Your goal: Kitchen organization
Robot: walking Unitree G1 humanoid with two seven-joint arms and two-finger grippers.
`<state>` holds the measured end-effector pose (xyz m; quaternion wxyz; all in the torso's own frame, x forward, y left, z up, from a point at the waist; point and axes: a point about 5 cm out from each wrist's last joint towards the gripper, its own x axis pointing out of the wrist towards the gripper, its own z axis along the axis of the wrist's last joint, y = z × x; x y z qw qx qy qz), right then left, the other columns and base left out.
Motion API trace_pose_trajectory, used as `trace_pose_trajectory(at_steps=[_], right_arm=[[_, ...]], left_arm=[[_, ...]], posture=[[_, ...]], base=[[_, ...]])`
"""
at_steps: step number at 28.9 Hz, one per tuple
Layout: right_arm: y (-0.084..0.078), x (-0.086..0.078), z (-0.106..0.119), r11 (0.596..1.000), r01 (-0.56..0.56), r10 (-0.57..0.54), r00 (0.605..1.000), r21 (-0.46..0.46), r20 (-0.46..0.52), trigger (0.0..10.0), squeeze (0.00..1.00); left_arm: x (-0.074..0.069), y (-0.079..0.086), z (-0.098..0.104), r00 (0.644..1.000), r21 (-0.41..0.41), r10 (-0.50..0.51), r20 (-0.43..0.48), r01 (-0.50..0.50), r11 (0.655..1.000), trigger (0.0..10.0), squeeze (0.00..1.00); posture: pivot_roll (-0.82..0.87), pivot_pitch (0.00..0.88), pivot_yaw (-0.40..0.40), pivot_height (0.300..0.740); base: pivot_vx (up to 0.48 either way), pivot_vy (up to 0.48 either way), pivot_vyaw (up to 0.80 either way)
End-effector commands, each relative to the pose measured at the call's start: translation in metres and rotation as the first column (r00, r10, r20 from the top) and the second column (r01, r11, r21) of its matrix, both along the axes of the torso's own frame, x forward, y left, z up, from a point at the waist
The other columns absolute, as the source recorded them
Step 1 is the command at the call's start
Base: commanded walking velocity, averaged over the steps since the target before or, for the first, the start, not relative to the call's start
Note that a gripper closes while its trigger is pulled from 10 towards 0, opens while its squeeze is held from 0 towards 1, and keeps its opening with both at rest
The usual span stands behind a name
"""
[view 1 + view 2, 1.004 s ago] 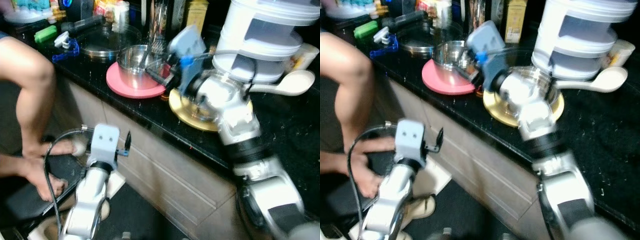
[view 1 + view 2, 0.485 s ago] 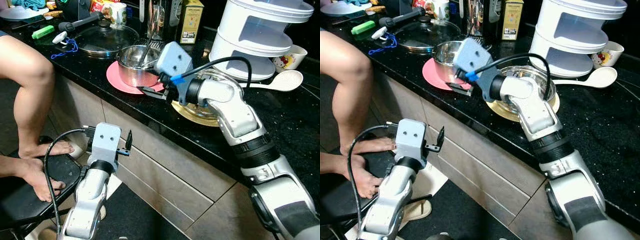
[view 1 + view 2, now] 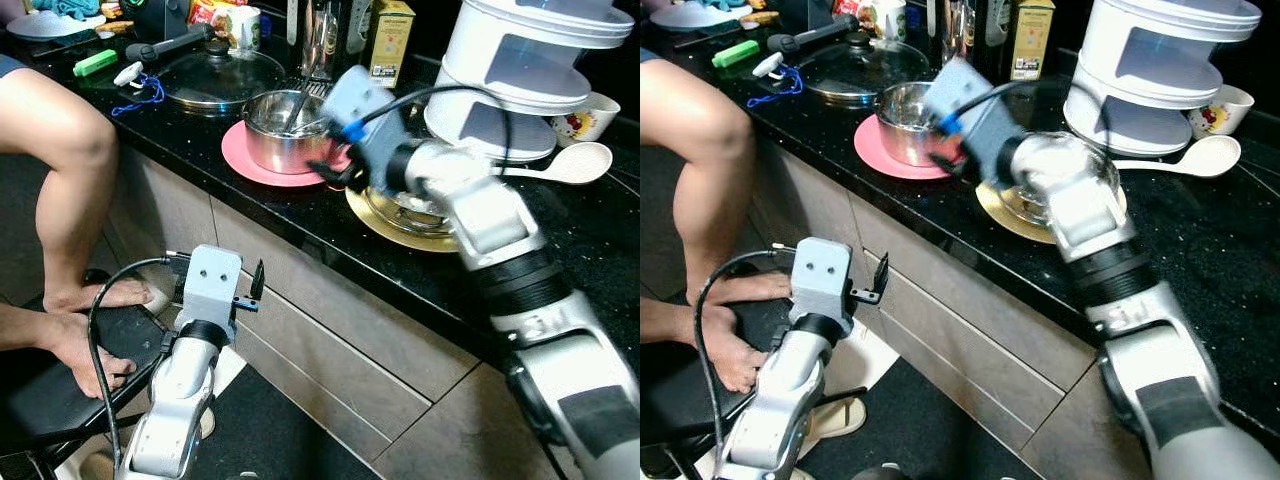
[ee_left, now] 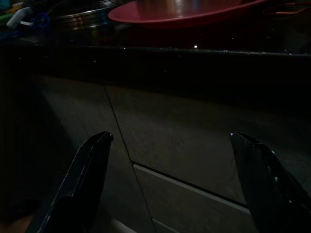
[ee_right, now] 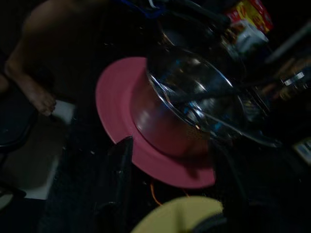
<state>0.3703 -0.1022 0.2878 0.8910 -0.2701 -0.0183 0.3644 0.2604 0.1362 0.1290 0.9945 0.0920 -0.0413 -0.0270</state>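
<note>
Head views are evenly bright, with glare on the steel bowl (image 3: 285, 128) and white tiered stand (image 3: 530, 70). The right arm (image 3: 1060, 200) is motion-blurred. Both wrist views are very dark, the cabinet front (image 4: 184, 145) barely lit.

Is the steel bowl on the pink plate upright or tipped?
Upright. The steel bowl sits flat on the pink plate, rim level, opening upward, with a utensil leaning inside.

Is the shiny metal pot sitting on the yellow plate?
No, the metal pot sits on the pink plate, while the yellow plate beside it holds a different bowl.
</note>
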Motion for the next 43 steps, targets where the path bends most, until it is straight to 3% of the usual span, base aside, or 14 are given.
trace_pose_trajectory(at_steps=[1, 3, 4, 8, 11, 20, 21, 33, 43], right_arm=[[-0.011, 0.000, 0.003, 1.000, 0.015, -0.015, 1.000, -0.017, -0.020, 10.0, 1.00], [-0.020, -0.001, 0.006, 0.999, 0.009, -0.010, 0.999, -0.034, -0.037, 10.0, 1.00], [-0.028, -0.005, 0.009, 0.999, -0.018, 0.015, 0.998, -0.046, -0.060, 10.0, 0.00], [-0.043, -0.022, 0.013, 0.984, -0.147, 0.129, 0.977, -0.097, -0.169, 10.0, 0.00], [-0.050, -0.027, 0.011, 0.978, -0.168, 0.139, 0.966, -0.119, -0.219, 10.0, 0.00], [-0.078, -0.027, -0.003, 0.959, -0.061, -0.028, 0.951, -0.277, -0.306, 10.0, 0.00], [-0.083, -0.026, -0.007, 0.948, -0.032, -0.072, 0.948, -0.318, -0.310, 10.0, 0.00], [-0.089, -0.027, -0.019, 0.911, -0.006, -0.146, 0.930, -0.412, -0.337, 10.0, 0.00], [-0.106, -0.017, -0.017, 0.868, 0.118, -0.273, 0.925, -0.482, -0.265, 10.0, 0.00]], left_arm=[[-0.001, -0.001, -0.003, 1.000, 0.011, 0.000, -0.019, 0.000, 1.000, 10.0, 0.00], [-0.001, -0.001, -0.003, 1.000, 0.010, 0.000, -0.019, 0.000, 1.000, 10.0, 0.00], [-0.001, -0.001, -0.004, 1.000, 0.009, 0.000, -0.019, 0.000, 1.000, 10.0, 0.00], [-0.001, -0.002, -0.004, 1.000, 0.006, 0.000, -0.020, 0.000, 1.000, 10.0, 0.00], [-0.001, -0.002, -0.004, 1.000, 0.006, -0.001, -0.020, 0.001, 1.000, 10.0, 0.00], [-0.002, -0.003, -0.005, 1.000, 0.004, 0.000, -0.025, 0.000, 1.000, 10.0, 0.00], [-0.002, -0.003, -0.005, 1.000, 0.005, -0.001, -0.026, 0.001, 1.000, 10.0, 0.00], [-0.003, -0.004, -0.007, 1.000, 0.002, -0.001, -0.031, 0.001, 1.000, 10.0, 0.00], [-0.002, -0.004, -0.006, 1.000, -0.002, 0.003, -0.028, -0.003, 1.000, 10.0, 0.00]], posture=[[0.08, 0.041, -0.071, 0.732], [0.08, 0.041, -0.069, 0.732], [0.07, 0.043, -0.070, 0.732], [0.07, 0.044, -0.070, 0.732], [0.07, 0.044, -0.072, 0.732], [0.07, 0.035, -0.081, 0.732], [0.07, 0.032, -0.083, 0.732], [0.06, 0.024, -0.084, 0.732], [0.06, 0.031, -0.085, 0.732]], base=[[0.000, 0.000, 0.00], [0.000, 0.000, 0.00], [0.000, 0.000, 0.00], [0.000, 0.000, 0.00], [0.000, 0.000, 0.00], [0.000, 0.000, 0.00], [0.000, 0.000, 0.00], [0.000, 0.000, 0.00], [0.000, 0.000, 0.00]])
